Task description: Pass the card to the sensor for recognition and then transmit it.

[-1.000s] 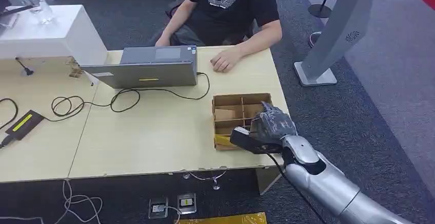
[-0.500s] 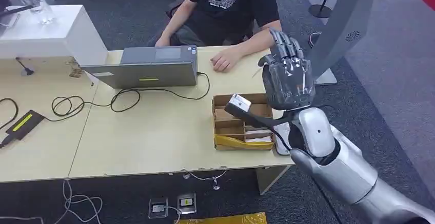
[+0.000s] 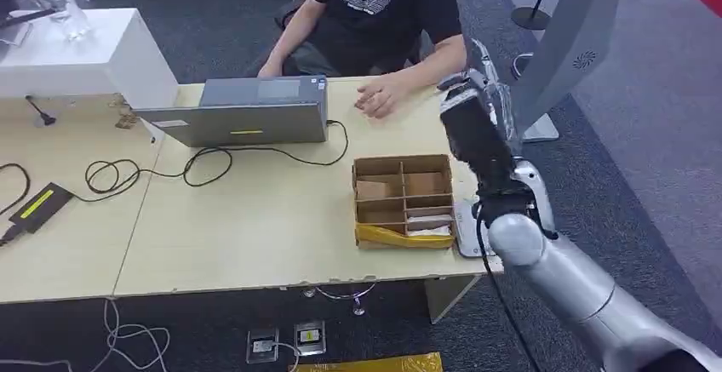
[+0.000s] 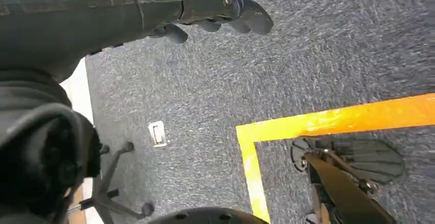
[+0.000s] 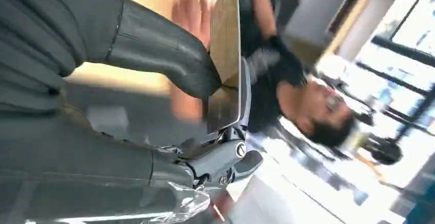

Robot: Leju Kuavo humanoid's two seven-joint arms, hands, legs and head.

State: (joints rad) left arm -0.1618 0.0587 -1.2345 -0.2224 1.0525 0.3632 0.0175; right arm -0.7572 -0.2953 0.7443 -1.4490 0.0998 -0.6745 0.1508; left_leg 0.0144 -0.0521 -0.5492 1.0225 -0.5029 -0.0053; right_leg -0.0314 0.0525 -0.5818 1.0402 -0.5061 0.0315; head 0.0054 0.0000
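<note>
**One card held up in the right robot hand, above the table's far right corner**

One card (image 5: pixel 226 34), tan and thin, sits clamped between the thick thumb (image 5: pixel 164 49) and the darker fingers (image 5: pixel 225 162) of the right robot hand (image 5: pixel 205 106); in the right wrist view it is seen nearly edge-on. In the head view the right robot hand (image 3: pixel 473 104) is raised on its silver arm, above the far right corner of the table (image 3: pixel 255 219), close to the person's hand (image 3: pixel 381 96) resting on the tabletop. The card itself cannot be made out from the head view.

The person (image 3: pixel 375 6), in a black shirt, sits at the far side of the table behind a grey laptop (image 3: pixel 243 112).

A cardboard box (image 3: pixel 402 200) with divided compartments stands on the table near the right edge; some compartments hold flat tan and white pieces, and yellow material lies along its near side. Just beside the box, at the table's right edge, lies a flat white device (image 3: pixel 464 227).

The left robot hand (image 4: pixel 215 14) hangs over grey carpet marked with a yellow line (image 4: pixel 308 126). Its fingers are slightly curled and apart, holding nothing.

Black cables (image 3: pixel 153 168) trail across the table's left part.
</note>
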